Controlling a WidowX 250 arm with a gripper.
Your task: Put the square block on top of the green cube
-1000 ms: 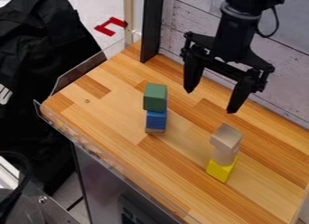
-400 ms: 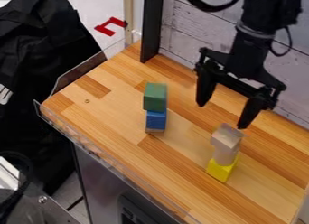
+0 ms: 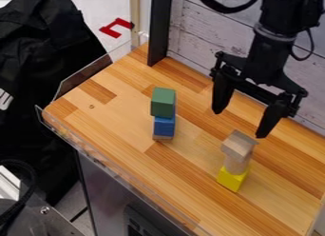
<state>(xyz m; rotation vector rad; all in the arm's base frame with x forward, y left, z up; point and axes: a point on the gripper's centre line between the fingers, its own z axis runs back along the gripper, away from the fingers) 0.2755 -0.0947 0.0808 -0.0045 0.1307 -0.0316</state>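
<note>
Here's our tool [image 3: 239, 123], fingers spread wide with nothing between them, and the square block [image 3: 239, 143] sits just below it in the view, nearer the right-hand fingertip! It tops a pale block [image 3: 236, 163] on a yellow one [image 3: 232, 179], up off the desk [image 3: 117, 121]. We judge we must come down and towards the camera, centring the block in that gap; the green cube [image 3: 162, 102] waits over to the view's left.
</note>
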